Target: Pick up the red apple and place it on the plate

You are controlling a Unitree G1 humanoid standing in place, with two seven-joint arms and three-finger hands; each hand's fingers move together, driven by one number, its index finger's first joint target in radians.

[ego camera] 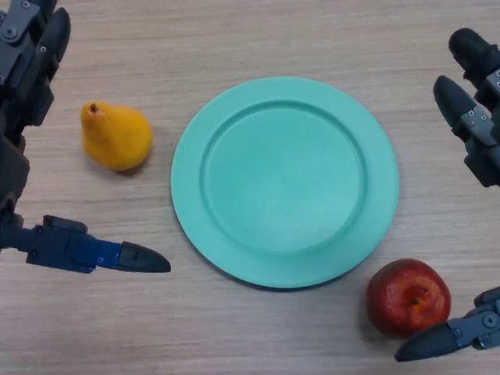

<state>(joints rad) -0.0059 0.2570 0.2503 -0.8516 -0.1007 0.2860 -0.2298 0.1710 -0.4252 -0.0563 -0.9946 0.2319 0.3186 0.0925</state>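
Right of the plate (284, 181), at its lower-right rim: red apple (408, 298), upright, stem dimple facing up, resting on the wooden surface (258, 336) just beside the rim, not visibly touching it. Plate teal, round, bare inside, sitting mid-surface.

Right hand (478, 125) coming in from right of the plate, fingers straight and spread well apart, gripping nothing. Upper fingers stacked off the plate's right rim, tips pointing up and back toward the plate; thumb (437, 339) low, stretched along under the apple, tip just below its lower-left side. No contact between thumb and apple. Apple bracketed loosely between thumb below and fingers above, with clear room still on the finger side.

Left hand (31, 62) left of the plate, likewise relaxed and apart, empty. Fingers up beyond the plate's far-left side, thumb (117, 254) reaching out low toward the plate's lower-left rim, tip short of it.

Yellow pear (116, 137) lying just left of the plate, narrow gap to the rim, tucked between left fingers and left thumb, touched by neither.

Open surface beyond the plate's far rim and along its near rim.
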